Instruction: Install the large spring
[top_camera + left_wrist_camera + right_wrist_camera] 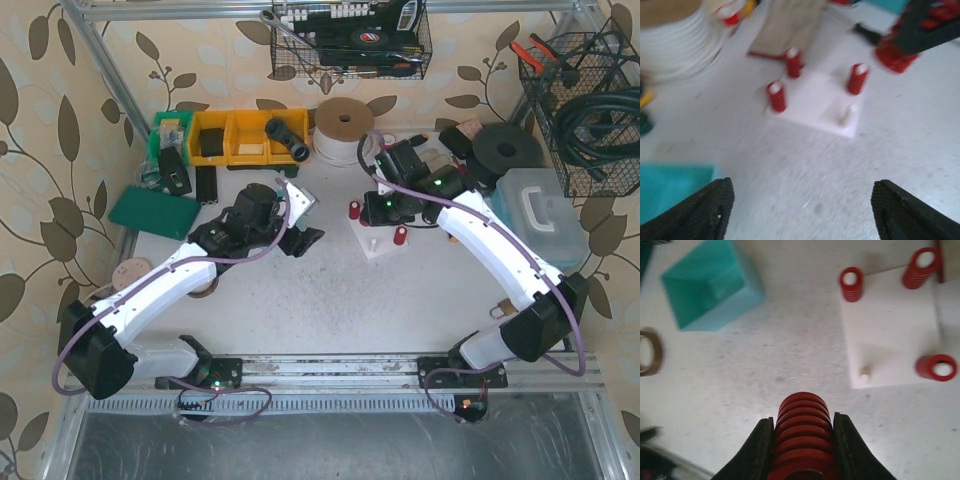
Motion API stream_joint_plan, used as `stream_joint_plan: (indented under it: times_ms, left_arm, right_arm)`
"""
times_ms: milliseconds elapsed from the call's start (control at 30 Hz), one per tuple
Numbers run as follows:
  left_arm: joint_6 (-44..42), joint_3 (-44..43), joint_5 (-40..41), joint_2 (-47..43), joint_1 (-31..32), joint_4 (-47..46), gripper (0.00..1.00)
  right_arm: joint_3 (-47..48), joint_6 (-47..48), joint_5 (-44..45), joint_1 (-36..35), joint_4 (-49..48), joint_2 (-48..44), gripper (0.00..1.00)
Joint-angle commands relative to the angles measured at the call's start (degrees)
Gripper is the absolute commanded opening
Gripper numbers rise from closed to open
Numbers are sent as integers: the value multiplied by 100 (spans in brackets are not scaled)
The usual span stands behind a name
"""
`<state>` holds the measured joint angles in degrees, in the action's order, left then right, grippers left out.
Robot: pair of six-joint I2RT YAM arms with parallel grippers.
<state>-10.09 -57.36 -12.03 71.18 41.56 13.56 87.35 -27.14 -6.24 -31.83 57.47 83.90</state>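
Observation:
My right gripper (802,440) is shut on the large red spring (802,422), which stands out forward between the fingers above the table. It shows in the left wrist view (895,55) too. The white base plate (890,325) lies ahead to the right. Three of its pegs carry red springs (851,284), (921,267), (936,366). The fourth peg (865,374), at the near corner, is bare. In the top view the right gripper (383,207) hovers at the plate's (380,240) far left edge. My left gripper (800,215) is open and empty, high over the table and facing the plate (815,100).
A teal box (710,285) and a brown ring (647,352) lie left of the plate. At the back stand a white spool (343,125) and yellow bins (235,137). A green pad (155,212) lies left, a clear plastic case (540,215) right.

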Motion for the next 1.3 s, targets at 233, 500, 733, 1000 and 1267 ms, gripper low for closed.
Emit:
stream_joint_plan:
  times_ms: [233, 500, 733, 1000, 1267]
  left_arm:
    - [2564, -470, 1804, -214, -294, 2282, 84]
    - [2440, -453, 2005, -390, -369, 2444, 84]
    - [2257, -586, 2135, -335, -375, 2494, 83]
    - [2243, -579, 2232, -308, -371, 2482, 83]
    - [2318, -529, 2174, -280, -371, 2458, 82]
  right_arm:
    - [-463, 637, 1245, 37, -723, 621, 0]
    - [-739, 390, 1568, -47, -710, 963, 0]
    - [-909, 268, 1608, -43, -750, 1078, 0]
    - [-1184, 165, 1479, 11, -837, 1058, 0]
    - [-1392, 181, 1564, 10, -937, 1049, 0]
